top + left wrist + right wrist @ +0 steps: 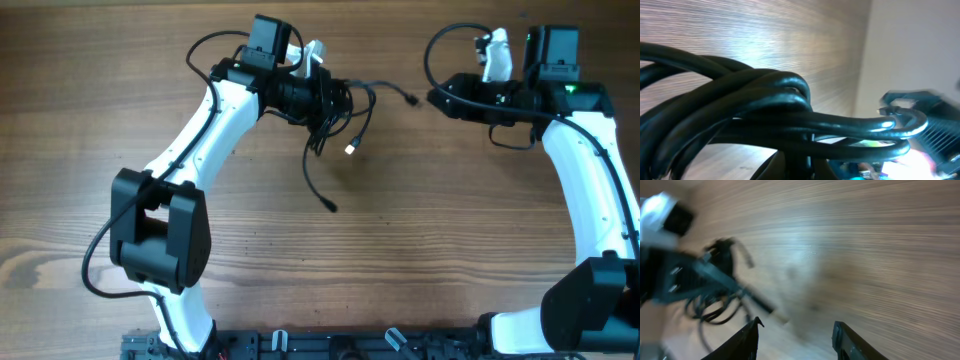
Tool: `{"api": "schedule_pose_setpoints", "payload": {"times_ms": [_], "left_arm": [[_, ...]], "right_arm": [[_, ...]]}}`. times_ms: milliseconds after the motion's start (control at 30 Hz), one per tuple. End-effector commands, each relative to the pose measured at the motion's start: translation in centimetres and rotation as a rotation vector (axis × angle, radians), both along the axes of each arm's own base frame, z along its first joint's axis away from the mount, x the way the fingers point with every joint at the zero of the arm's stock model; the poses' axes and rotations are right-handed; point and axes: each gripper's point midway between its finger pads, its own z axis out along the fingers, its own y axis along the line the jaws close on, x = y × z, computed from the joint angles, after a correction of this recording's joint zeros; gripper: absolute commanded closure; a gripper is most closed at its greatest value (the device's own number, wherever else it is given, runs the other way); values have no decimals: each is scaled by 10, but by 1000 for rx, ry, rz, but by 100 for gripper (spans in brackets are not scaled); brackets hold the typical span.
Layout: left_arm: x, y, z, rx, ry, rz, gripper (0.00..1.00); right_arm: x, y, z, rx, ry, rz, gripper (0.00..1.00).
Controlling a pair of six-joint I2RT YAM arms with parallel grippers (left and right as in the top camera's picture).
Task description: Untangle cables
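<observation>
Your left tool (328, 96) is clamped on a knot of thin black flexible cables (765, 95). Their loose plug ends trail just below the tool, over the brown wooden worktop (430, 240). Your right tool (796, 339) stands well apart from the knot, fingers spread, gripping nothing.

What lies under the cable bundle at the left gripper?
Wooden table shows under the cables; loose ends hang above it. The bundle covers the fingertips of the left gripper, hiding their hold.

Thin black cables (335, 115) bunched, tangled, loose ends hanging above table.
</observation>
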Motion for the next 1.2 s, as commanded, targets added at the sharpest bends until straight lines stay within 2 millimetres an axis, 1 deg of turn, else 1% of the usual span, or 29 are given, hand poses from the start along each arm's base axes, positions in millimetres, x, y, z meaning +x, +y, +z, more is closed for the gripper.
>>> {"api": "schedule_pose_setpoints", "payload": {"times_ms": [0,67,100,200,267,367,400,467,600,667,733,767,867,967,1067,1133,1167], "left_arm": [[7,6,13,-126,250,147,96],[10,10,14,-144,357,227,96],[10,11,15,-157,405,251,96],[9,5,26,-213,462,248,96],[7,0,38,-274,501,219,96],[4,-8,59,-359,488,132,96],[2,-11,69,-394,460,81,96],[0,-12,71,-403,459,63,96],[-3,-17,72,-402,461,49,96],[-4,-18,72,-401,462,46,96],[-5,-19,72,-401,462,43,96],[-5,-19,72,-402,463,41,96],[-5,-20,75,-410,448,28,96],[-4,-21,81,-432,406,-2,96],[-3,-22,88,-450,365,-27,96],[-2,-22,88,-450,346,-32,96],[-1,-21,87,-449,330,-34,96]], "right_arm": [[-11,33,33,112,-79,144,50],[-15,46,35,125,-84,181,49],[-17,54,35,124,-90,205,46],[-21,73,37,122,-115,260,41],[-20,85,39,119,-132,273,39],[-6,85,32,96,-81,156,39],[5,83,25,84,-51,75,39],[12,85,24,88,-50,43,39],[24,100,26,124,-73,31,40],[31,98,18,108,-30,-59,42],[37,91,4,79,24,-168,49],[40,88,-2,75,46,-208,51],[44,86,-15,68,83,-245,59],[47,84,-26,50,99,-260,63],[49,82,-29,35,94,-262,77],[51,77,-29,36,93,-272,92],[51,73,-27,33,89,-274,96]]}}
